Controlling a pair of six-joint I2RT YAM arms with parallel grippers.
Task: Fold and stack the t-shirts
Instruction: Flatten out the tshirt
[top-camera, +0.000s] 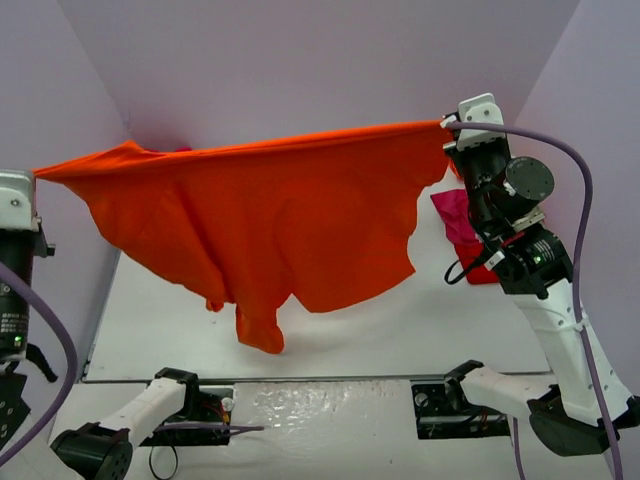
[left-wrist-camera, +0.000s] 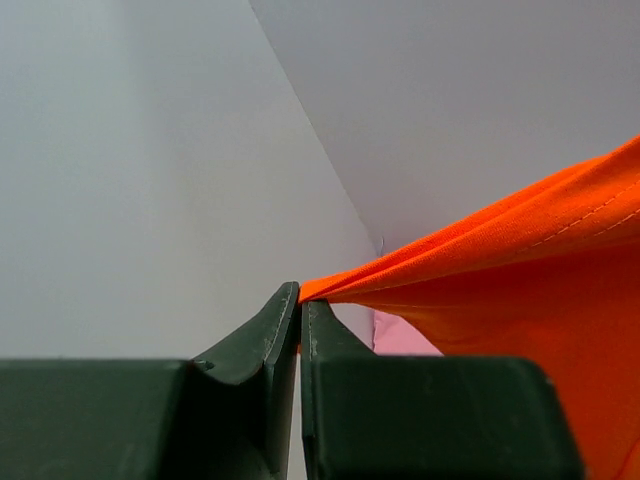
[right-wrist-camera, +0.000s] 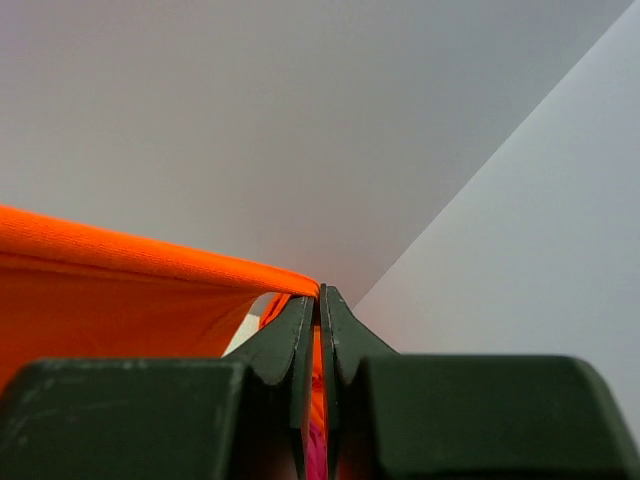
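Orange t-shirt (top-camera: 280, 220) hung spread in the air over the table (top-camera: 400, 320), your left gripper (left-wrist-camera: 300, 296) clamped tight on its left corner, your right gripper (right-wrist-camera: 320, 296) clamped on its right corner.

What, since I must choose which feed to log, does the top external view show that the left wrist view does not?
Only top external: the whole orange t-shirt stretched in the air, its lower edge hanging toward the table, the right claw pinching one corner, and a magenta garment beside the right arm. Only left wrist: the left claw close up, shut on the shirt's other corner, and a stitch line along the cloth. Both: the orange fabric pulled taut and the pale walls.
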